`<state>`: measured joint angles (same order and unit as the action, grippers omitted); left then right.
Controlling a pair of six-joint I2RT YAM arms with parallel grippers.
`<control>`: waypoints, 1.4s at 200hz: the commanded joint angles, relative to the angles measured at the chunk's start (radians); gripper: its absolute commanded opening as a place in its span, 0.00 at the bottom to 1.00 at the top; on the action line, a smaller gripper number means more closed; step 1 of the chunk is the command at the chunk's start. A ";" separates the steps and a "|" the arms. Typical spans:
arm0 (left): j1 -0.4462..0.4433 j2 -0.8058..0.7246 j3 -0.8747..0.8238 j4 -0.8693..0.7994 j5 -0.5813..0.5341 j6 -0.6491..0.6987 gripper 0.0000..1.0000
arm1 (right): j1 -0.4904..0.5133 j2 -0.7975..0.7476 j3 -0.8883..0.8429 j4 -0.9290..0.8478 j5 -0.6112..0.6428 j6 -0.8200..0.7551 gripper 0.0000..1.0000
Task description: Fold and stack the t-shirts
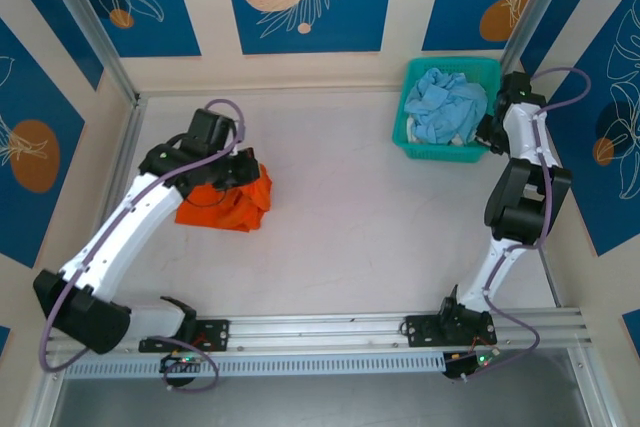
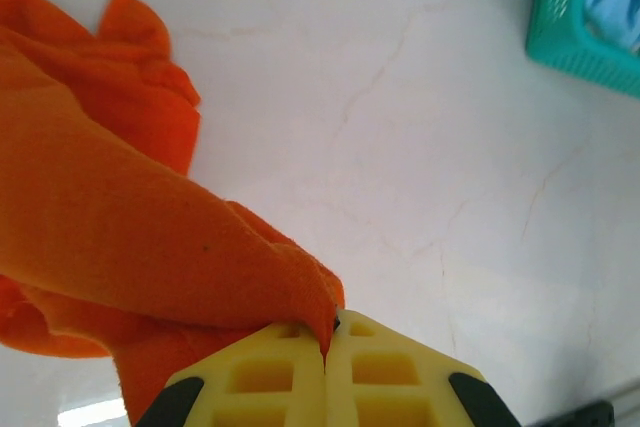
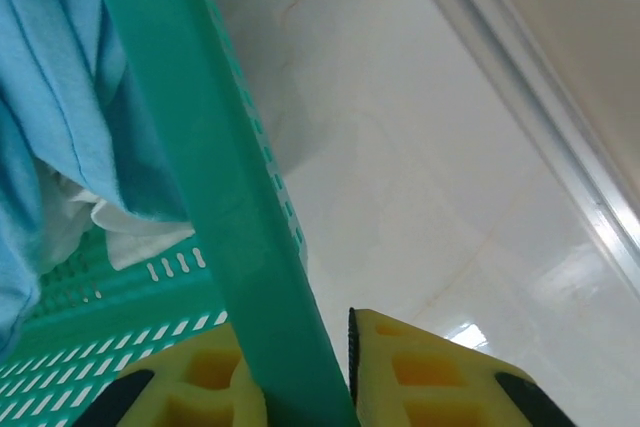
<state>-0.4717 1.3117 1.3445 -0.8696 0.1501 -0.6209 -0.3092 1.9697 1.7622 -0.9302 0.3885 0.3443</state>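
Left pincer closed on orange shirt, well left of basket; shirt bunched on table. Right pincer astride basket wall; clamped or loose, cannot tell. Blue shirts inside basket.

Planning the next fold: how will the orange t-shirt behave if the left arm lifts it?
The orange t-shirt will probably hang floppy: it drapes in soft folds from the left fingers. Likely light, since a thin pinch raises it. The rest may trail bunched, being crumpled on the table.
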 commanded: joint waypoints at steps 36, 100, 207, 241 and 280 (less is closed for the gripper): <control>-0.051 0.086 0.091 -0.007 0.096 0.025 0.00 | -0.009 0.012 0.127 -0.116 0.276 0.142 0.64; -0.129 0.324 0.232 -0.101 0.172 0.070 0.00 | 0.284 -0.156 -0.041 0.120 -0.127 0.208 0.71; -0.165 0.391 0.207 -0.123 0.187 0.088 0.00 | 0.499 0.255 0.334 -0.212 0.196 0.138 0.68; -0.179 0.476 0.267 -0.141 0.228 0.108 0.03 | 0.475 0.244 0.306 -0.216 0.215 0.113 0.65; -0.218 0.576 0.382 -0.177 0.236 0.133 0.05 | 0.406 0.196 0.240 -0.175 0.180 0.084 0.57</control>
<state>-0.6563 1.8446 1.6501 -0.9981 0.3466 -0.5240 0.1394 2.2101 2.0388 -1.1049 0.5762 0.4587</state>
